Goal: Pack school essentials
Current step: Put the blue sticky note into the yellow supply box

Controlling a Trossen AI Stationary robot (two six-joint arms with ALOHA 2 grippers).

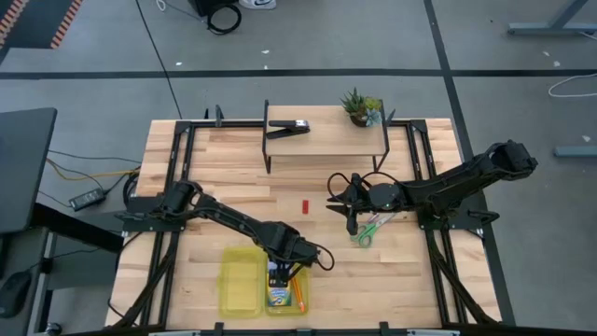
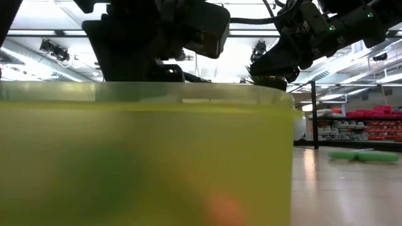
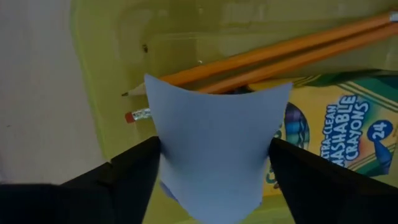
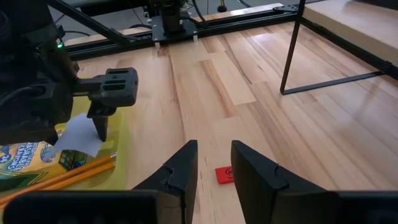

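Note:
A yellow-green see-through case (image 1: 240, 280) lies open near the table's front edge. In its right part lie a crayon box (image 3: 339, 140) and two orange pencils (image 3: 292, 53). My left gripper (image 1: 283, 271) points down over that part, open around a pale bluish-white block (image 3: 214, 155). My right gripper (image 1: 353, 220) hovers mid-table, its fingers (image 4: 186, 163) a little apart with nothing between them. Green-handled scissors (image 1: 368, 231) lie flat just beside it, and a short red piece (image 4: 225, 175) lies on the wood (image 1: 305, 205). My left gripper has the pale block between its two fingers, one on each opposite side edge (image 3: 163, 155). The fingers come from above, pointing down. The block bows slightly between them and hangs over the crayon box and pencils; whether its lower end rests on them I cannot tell.
A black-framed wooden shelf (image 1: 326, 140) stands at the back, with a black clip-like tool (image 1: 289, 128) and a small potted plant (image 1: 360, 105) on it. Bare wood lies between the case and the shelf. The case wall (image 2: 144, 157) fills the lower left of the low view.

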